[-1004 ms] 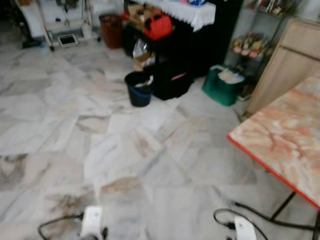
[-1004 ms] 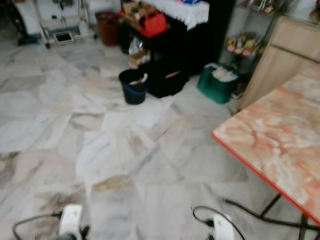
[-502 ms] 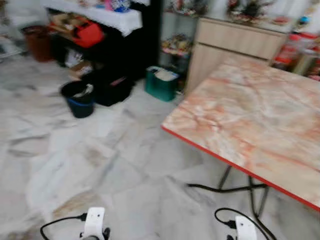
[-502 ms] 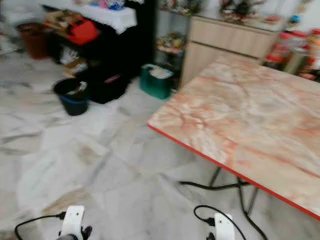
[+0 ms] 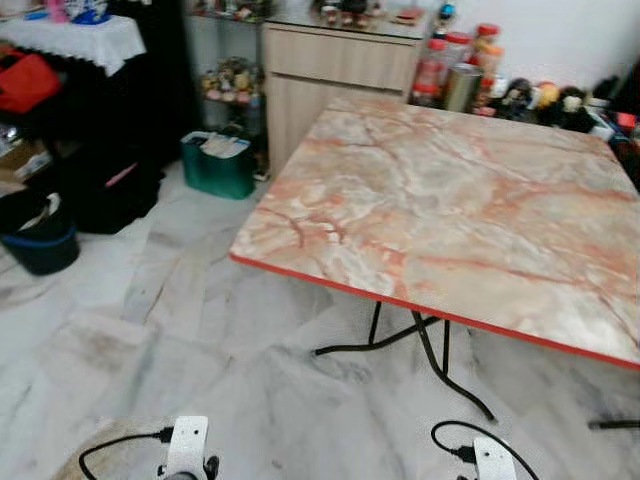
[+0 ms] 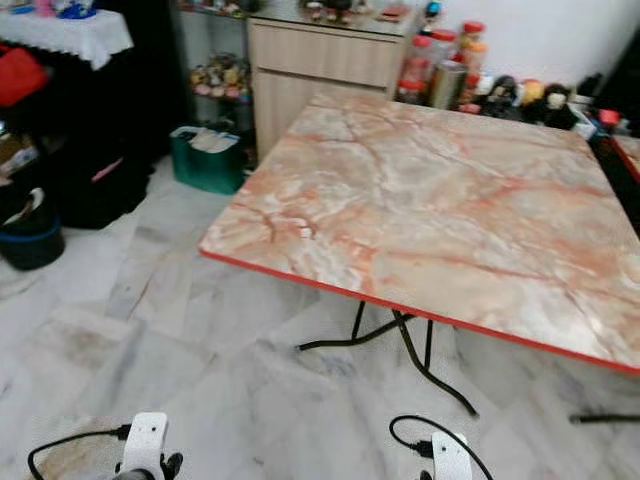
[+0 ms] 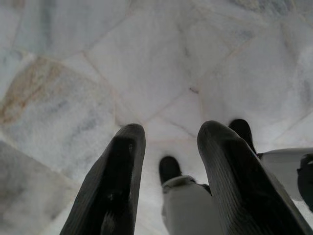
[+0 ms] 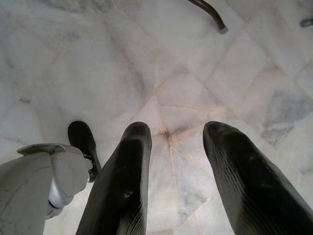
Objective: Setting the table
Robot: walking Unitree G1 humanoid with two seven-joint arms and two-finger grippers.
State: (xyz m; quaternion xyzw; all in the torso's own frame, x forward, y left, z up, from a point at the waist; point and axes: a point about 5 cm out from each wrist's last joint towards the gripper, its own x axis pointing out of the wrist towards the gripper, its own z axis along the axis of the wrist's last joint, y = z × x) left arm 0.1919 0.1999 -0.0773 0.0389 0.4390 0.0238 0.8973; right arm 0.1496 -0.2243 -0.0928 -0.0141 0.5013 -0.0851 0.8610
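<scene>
robot turns to face the bare tabletop

over the last second the head camera has swung round: the view that held mostly marble floor (image 5: 150, 330) and a black bucket (image 5: 35, 235) now has the pink marbled tabletop (image 5: 450, 210) with its red edge almost square in front. that is the camera turning with the robot, not the furniture moving. the tabletop carries nothing yet; jars and tins (image 5: 455, 70) stand on the far side by a wooden cabinet (image 5: 335, 60), and a green bin (image 5: 220, 165) sits on the floor beside it.

both arms hang low at the robot's sides. the left gripper (image 7: 166, 161) points down at the floor tiles with its jaws apart and nothing between them; the right gripper (image 8: 171, 161) does the same, also apart and empty, with a black table foot (image 8: 210, 14) near it.

judged from this, setting the table has barely started: the robot has found the 1 surface it needs, but no dishes are in hand, so fetching them likely comes next.
</scene>
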